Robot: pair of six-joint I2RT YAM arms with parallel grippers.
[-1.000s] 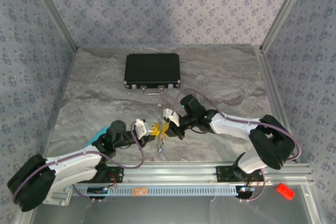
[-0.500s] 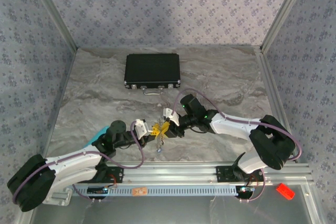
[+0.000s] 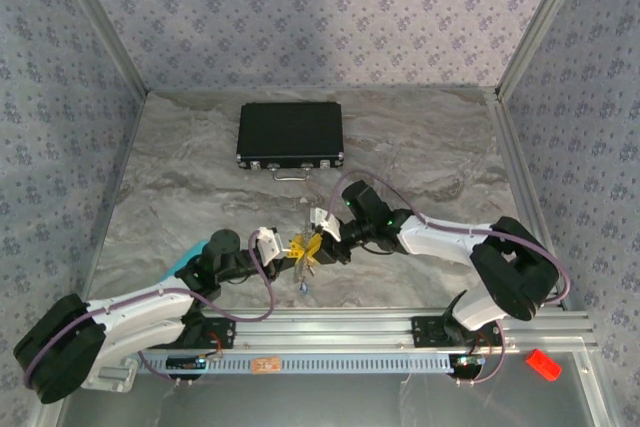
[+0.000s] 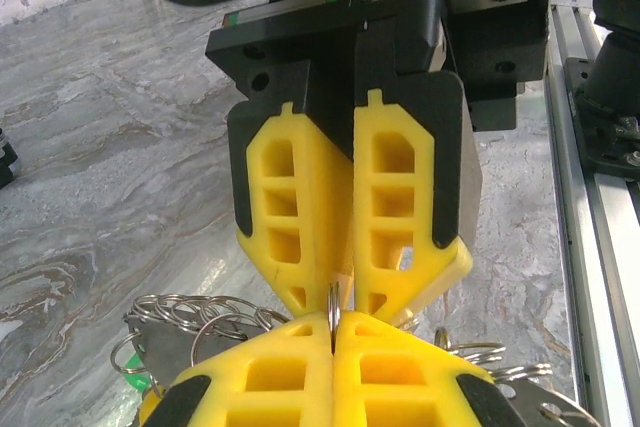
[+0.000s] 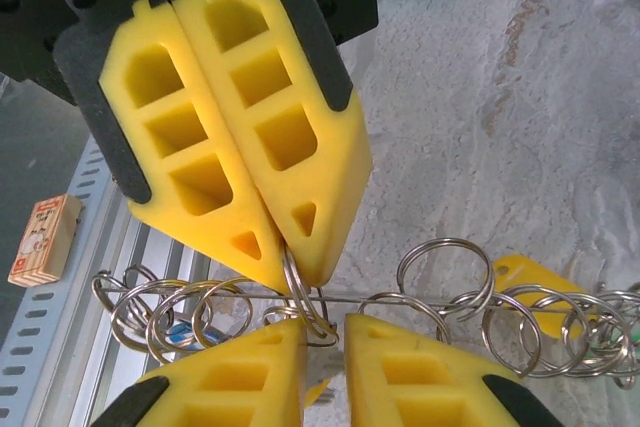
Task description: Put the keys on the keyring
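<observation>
The left gripper (image 4: 333,325) pinches one ring of the keyring (image 5: 445,299); the right gripper (image 5: 325,335) stands slightly parted at that ring. Better hold steady and regrip precisely.

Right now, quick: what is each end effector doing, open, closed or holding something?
Left end effector: closed, pinching a ring of the keyring.
Right end effector: slightly open, a ring in its gap, not clamped.
</observation>
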